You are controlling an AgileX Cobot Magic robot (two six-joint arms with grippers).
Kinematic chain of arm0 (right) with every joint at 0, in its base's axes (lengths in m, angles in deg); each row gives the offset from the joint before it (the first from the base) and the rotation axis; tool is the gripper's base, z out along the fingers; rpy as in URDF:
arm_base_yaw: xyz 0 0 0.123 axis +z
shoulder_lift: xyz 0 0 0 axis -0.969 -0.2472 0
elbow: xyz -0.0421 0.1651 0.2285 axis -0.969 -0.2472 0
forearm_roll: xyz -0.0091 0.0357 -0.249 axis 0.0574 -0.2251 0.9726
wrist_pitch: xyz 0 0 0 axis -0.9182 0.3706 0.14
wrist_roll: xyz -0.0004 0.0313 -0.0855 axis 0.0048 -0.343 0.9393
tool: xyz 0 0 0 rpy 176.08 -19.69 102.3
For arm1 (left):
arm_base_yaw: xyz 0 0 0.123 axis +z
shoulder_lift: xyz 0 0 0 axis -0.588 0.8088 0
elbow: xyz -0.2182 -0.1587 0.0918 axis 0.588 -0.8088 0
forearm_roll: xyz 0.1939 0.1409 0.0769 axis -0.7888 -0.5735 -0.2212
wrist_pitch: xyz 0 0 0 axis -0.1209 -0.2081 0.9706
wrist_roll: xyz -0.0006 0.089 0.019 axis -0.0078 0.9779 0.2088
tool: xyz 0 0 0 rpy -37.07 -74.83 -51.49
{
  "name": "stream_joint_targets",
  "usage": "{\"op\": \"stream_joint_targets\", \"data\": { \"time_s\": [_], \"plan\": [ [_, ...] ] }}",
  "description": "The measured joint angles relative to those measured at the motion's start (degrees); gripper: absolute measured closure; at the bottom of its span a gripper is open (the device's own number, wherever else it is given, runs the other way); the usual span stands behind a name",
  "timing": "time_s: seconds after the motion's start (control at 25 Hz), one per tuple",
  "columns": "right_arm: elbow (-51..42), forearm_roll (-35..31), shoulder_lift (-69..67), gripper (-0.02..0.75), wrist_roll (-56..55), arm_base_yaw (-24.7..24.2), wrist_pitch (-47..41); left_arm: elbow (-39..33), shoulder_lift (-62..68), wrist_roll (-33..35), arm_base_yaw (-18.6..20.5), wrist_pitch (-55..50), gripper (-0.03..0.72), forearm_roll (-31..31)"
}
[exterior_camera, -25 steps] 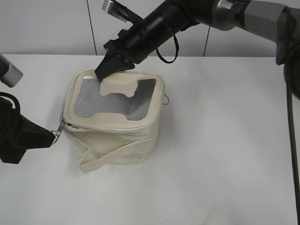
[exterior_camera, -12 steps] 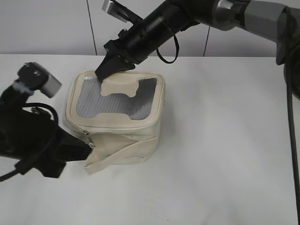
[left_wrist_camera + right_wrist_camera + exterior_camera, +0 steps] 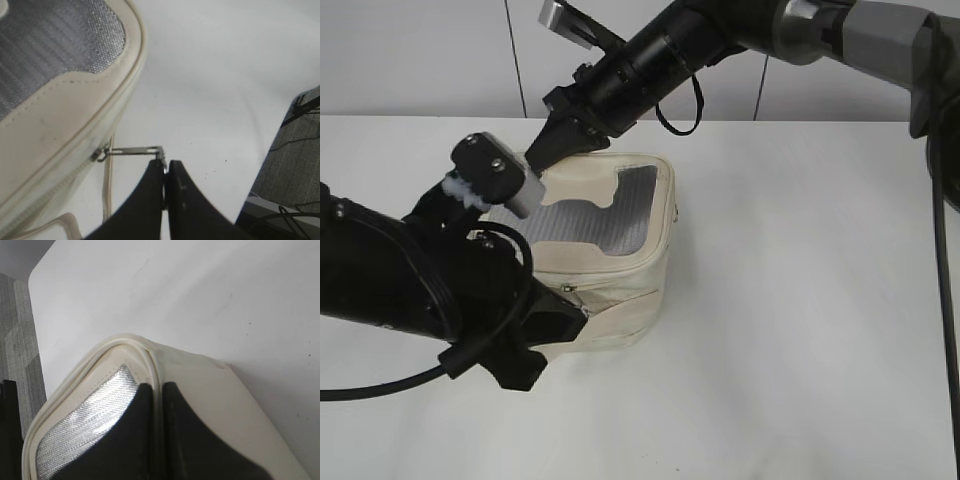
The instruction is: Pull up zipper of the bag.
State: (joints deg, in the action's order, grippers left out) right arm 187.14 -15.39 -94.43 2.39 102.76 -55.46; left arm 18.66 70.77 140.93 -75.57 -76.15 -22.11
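My left gripper (image 3: 165, 167) has dragged the zipper (image 3: 131, 150) pull along the bag (image 3: 610, 250) front, clamped on it. Right gripper (image 3: 157, 390) pinches rear rim. Soft fabric; grip metal pull only.

white table (image 3: 800, 330); pale panelled wall (image 3: 420, 50), grey carpet floor (image 3: 15, 330)

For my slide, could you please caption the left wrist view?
Left gripper shut on silver zipper pull of the cream fabric bag.
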Motion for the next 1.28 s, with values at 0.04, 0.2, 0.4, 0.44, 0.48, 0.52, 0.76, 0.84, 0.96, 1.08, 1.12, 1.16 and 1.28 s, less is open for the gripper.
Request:
{"op": "stream_joint_targets", "data": {
  "time_s": [0.04,0.2,0.4,0.44,0.48,0.52,0.76,0.84,0.96,1.08,1.12,1.16,1.28],
  "plan": [
    [0.0,0.0,0.0,0.696,0.0,0.0,0.0,0.0,0.0,0.0,0.0,0.0,0.697,-0.1],
    [0.0,0.7,0.0,0.686,-0.1,0.0,0.2,0.2,0.0,-0.2,0.0,-0.8,0.658,-0.3],
    [0.0,3.1,1.4,0.416,-0.6,-2.1,1.1,0.2,-3.2,-4.4,1.0,-6.0,0.426,-2.0],
    [0.0,3.5,2.1,0.391,-0.6,-3.3,1.1,0.2,-4.7,-5.8,2.0,-7.6,0.397,-3.2],
    [0.0,3.9,2.8,0.378,-0.6,-4.5,0.8,0.2,-6.3,-7.1,3.5,-9.4,0.383,-4.3],
    [0.0,4.3,3.6,0.377,-0.6,-6.1,0.1,0.2,-7.9,-8.6,5.5,-10.5,0.379,-5.5],
    [-3.4,4.1,7.4,0.434,-3.1,-14.8,-5.1,3.1,-12.8,-10.2,24.2,-15.2,0.414,-8.6],
    [-9.7,2.3,9.7,0.454,-1.8,-17.1,-4.7,7.5,-9.8,-7.6,29.1,-18.5,0.419,-7.5],
    [-26.5,-0.9,16.4,0.484,3.6,-19.9,2.5,16.3,-1.9,-3.0,31.4,-23.4,0.420,-4.7],
    [-45.9,-6.9,27.3,0.489,14.2,-21.1,16.8,27.3,8.5,0.4,30.4,-29.6,0.398,-3.7],
    [-51.2,-10.4,30.3,0.489,19.0,-21.1,20.9,30.3,12.1,1.3,29.8,-30.6,0.377,-3.7],
    [-57.0,-14.5,33.4,0.489,23.4,-20.9,24.8,33.7,15.4,1.7,29.0,-30.9,0.351,-3.8],
    [-68.9,-26.5,38.5,0.449,40.9,-20.5,28.9,42.9,23.0,2.4,26.1,-33.4,0.279,-4.9]
  ]
}}
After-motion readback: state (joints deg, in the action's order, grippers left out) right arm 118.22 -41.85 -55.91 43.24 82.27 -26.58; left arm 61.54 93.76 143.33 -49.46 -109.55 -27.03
